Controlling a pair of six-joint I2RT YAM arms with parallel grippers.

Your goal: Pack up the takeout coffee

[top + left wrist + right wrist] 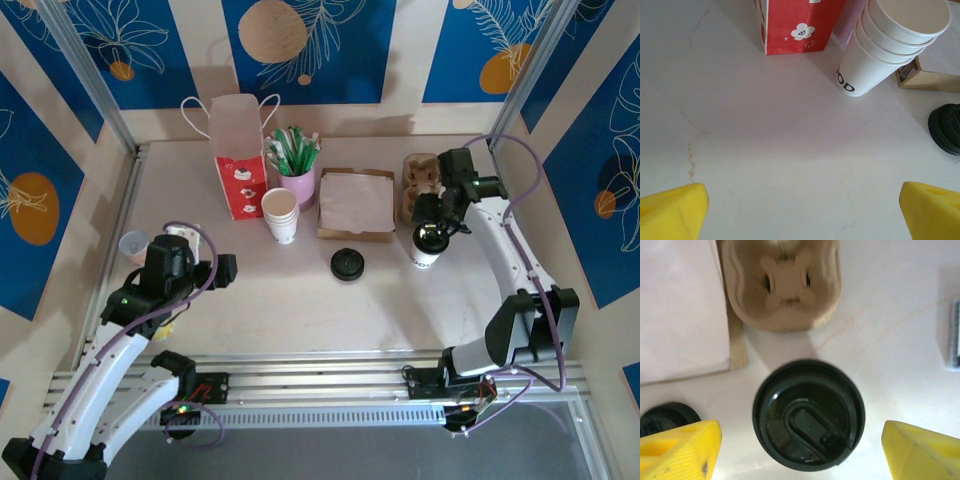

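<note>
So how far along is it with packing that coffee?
Done: the black lid sits on the coffee cup. In hand: the right hand hangs open over it, fingers either side, not gripping. To do: the cup stands on the table beside the cardboard carrier, not yet in a pocket.

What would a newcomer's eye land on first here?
The black-lidded coffee cup stands right of centre on the table, the right tool open with a yellow finger either side, not touching it. Just beyond it lies a cardboard carrier, and a red paper bag stands at the back left.
</note>
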